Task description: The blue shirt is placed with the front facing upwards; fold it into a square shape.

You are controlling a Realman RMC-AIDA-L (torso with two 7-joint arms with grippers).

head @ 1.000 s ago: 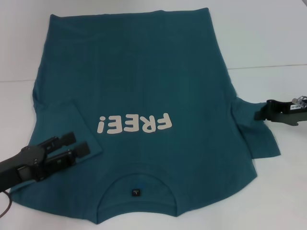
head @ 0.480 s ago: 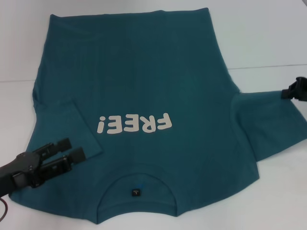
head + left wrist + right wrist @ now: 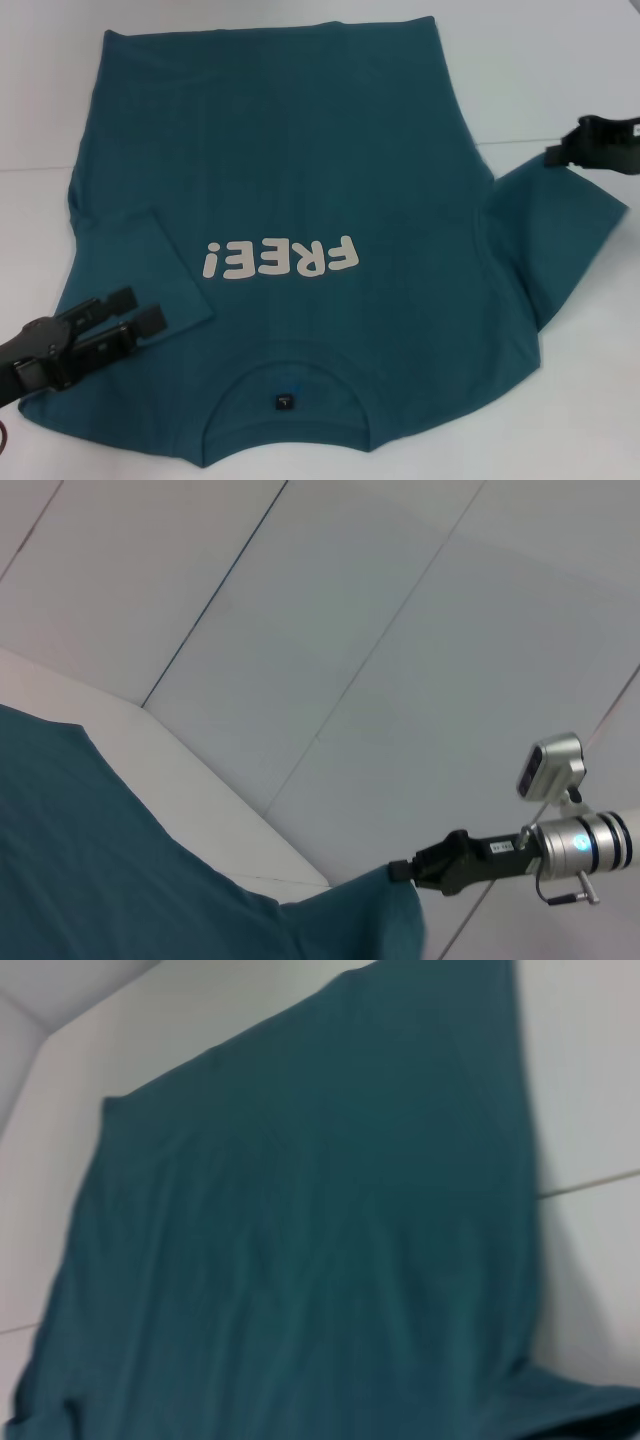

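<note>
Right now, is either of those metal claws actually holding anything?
Yes. The right gripper pinches the blue shirt at the edge of its sleeve, lifting it. The left gripper hovers over the other sleeve, jaws open, holding nothing.

A plain white surface (image 3: 560, 70) fills the scene out to its edges. A thin seam crosses it toward 3 o'clock and 9 o'clock. Pale wall panels (image 3: 400, 660) with dark joint lines rise behind.

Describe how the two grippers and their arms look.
The left gripper is matte black with two long, blocky ridged fingers on a black body. The right gripper is black too; the left wrist view shows a silver cylindrical wrist with a blue glowing ring and a small silver camera above.
</note>
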